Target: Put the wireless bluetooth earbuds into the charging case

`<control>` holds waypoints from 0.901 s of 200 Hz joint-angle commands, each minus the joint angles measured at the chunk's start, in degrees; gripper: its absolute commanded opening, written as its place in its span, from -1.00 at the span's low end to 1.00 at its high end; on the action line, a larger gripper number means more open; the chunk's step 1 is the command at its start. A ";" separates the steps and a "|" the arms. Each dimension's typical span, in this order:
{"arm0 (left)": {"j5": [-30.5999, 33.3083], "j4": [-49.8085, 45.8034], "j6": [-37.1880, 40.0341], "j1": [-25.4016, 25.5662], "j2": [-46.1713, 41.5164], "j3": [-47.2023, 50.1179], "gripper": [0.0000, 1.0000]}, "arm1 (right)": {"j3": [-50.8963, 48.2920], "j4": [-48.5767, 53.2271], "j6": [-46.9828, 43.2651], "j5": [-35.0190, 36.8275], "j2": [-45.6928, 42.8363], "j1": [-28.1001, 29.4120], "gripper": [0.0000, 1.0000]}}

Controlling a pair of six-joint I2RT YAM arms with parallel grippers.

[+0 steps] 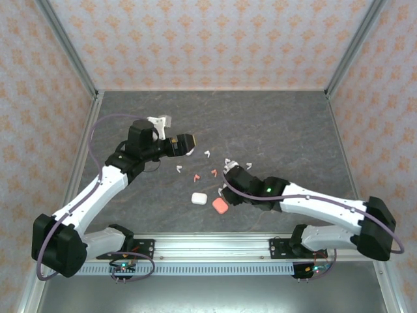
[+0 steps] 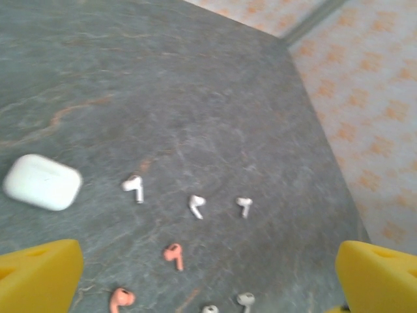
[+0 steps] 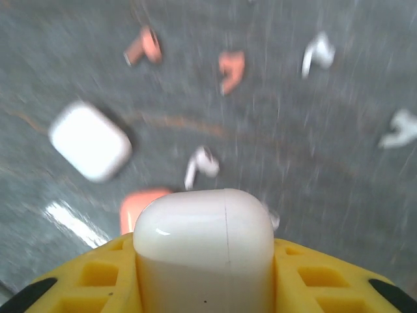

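Observation:
My right gripper point(image 3: 205, 251) is shut on a white charging case point(image 3: 205, 228), which stands upright between the yellow fingers point(image 3: 98, 274). Beyond it on the grey table lie a second white case point(image 3: 91, 140), a salmon-pink case point(image 3: 140, 202) partly hidden, two pink earbuds point(image 3: 144, 45) and white earbuds point(image 3: 202, 164). From above, the right gripper point(image 1: 229, 171) hovers among the scattered earbuds point(image 1: 195, 177). My left gripper point(image 1: 187, 143) hangs open over the table. Its wide-apart fingers point(image 2: 39, 274) frame several white earbuds point(image 2: 195, 205), pink earbuds point(image 2: 174, 255) and a white case point(image 2: 42, 182).
A white case point(image 1: 199, 197) and the pink case point(image 1: 220, 205) lie side by side near the front rail point(image 1: 208, 244). Patterned walls point(image 1: 208, 39) enclose the table on three sides. The back and right of the tabletop point(image 1: 287, 124) are bare.

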State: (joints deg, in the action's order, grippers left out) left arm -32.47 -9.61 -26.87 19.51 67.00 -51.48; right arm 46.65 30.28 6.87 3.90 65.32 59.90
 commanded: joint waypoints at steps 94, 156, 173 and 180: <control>-26.60 -5.49 8.74 4.85 0.44 -5.95 0.85 | 6.58 -18.04 -44.11 1.71 -4.71 -1.15 -0.22; -28.41 -6.60 11.34 7.64 2.92 -7.34 0.53 | 7.88 -19.21 -44.29 -1.08 -4.06 -1.99 -0.22; -28.77 -5.77 10.98 8.29 3.90 -7.58 0.42 | 8.01 -19.48 -43.96 -1.85 -3.80 -1.98 -0.22; -28.79 -5.46 10.89 8.66 4.31 -7.65 0.38 | 8.11 -19.63 -43.83 -2.01 -3.63 -2.01 -0.22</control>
State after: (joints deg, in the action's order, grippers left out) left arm -59.07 -15.29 -16.53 26.96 70.39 -57.01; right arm 52.64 12.84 -36.36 3.62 61.34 58.06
